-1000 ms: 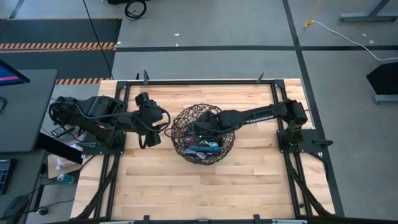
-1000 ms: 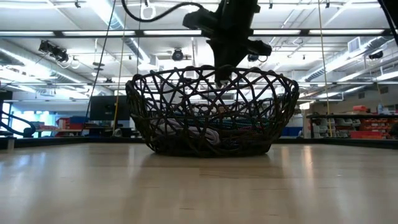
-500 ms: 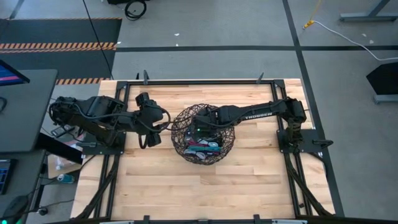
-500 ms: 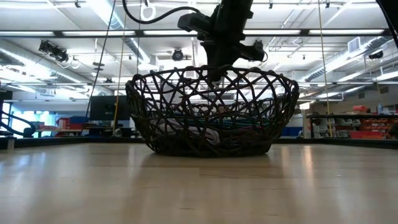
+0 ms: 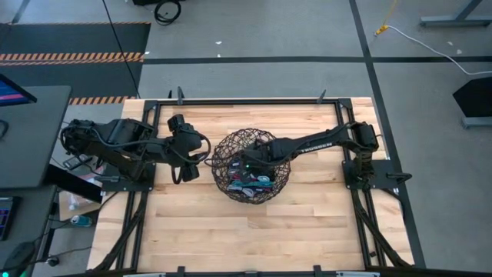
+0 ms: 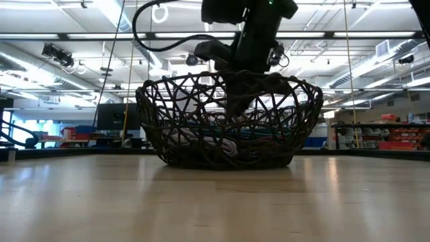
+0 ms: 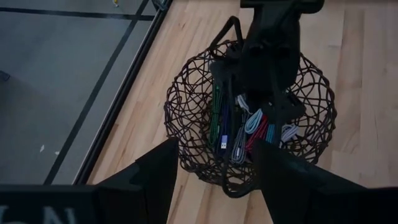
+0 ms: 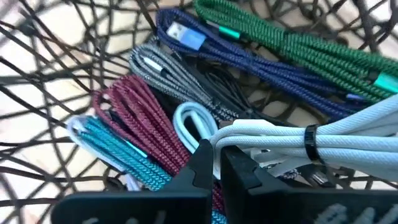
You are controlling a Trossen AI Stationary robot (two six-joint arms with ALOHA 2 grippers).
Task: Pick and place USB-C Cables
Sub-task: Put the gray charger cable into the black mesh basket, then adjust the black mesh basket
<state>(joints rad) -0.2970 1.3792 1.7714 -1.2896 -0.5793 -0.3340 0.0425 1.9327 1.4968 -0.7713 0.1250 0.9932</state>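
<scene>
Right gripper (image 8: 216, 163), fingers nearly together, reaches into the dark woven wire basket (image 5: 223, 158) among folded braided USB-C cables (image 8: 280, 46) lying roughly parallel; left gripper (image 7: 211, 180) spread, beside it.

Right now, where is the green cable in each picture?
High view: too small to tell apart inside the basket.
Low view: hidden behind the basket's woven wall.
Left wrist view: green cable lies along the pile's edge, beside a blue one.
Right wrist view: it runs beside the blue cable.
Shared landmark: the basket.
</scene>
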